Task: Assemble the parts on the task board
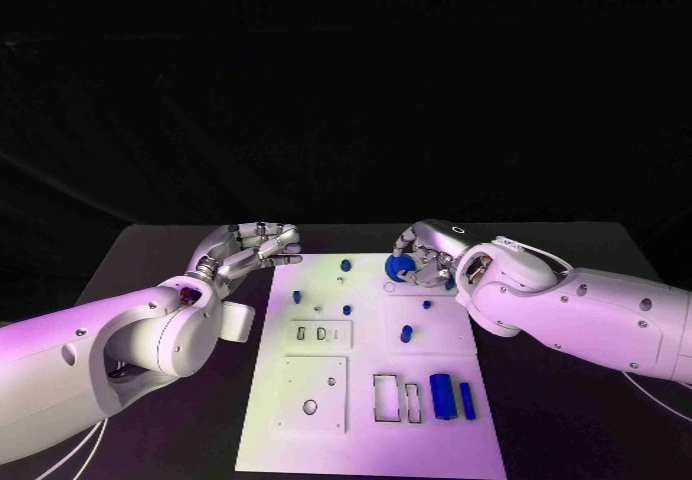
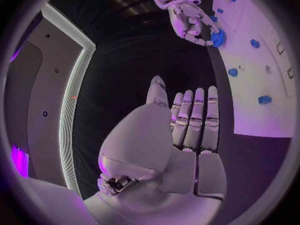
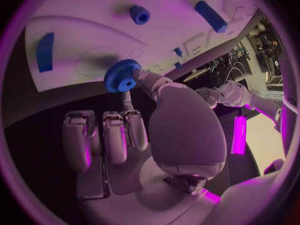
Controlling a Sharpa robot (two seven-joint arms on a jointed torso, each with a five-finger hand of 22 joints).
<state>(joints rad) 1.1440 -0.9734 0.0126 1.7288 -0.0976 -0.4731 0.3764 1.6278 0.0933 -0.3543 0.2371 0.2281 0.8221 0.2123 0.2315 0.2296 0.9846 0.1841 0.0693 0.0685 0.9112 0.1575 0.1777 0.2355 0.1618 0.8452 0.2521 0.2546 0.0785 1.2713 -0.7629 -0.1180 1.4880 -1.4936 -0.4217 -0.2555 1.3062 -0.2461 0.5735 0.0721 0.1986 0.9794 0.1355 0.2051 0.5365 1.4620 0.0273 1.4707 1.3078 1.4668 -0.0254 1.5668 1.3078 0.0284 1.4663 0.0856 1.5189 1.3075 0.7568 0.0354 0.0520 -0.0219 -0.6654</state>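
Observation:
The white task board lies in the middle of the black table. At its far right corner my right hand pinches a blue gear between thumb and a finger, just above the board; the right wrist view shows the gear toothed, with a centre hole, over the board. My left hand hovers off the board's far left corner, fingers stretched out and holding nothing. The gear also shows in the left wrist view.
Small blue pegs stand or lie on the board's far half. Two blue blocks lie beside rectangular slots at the near right. They are a blue cylinder and a blue bar.

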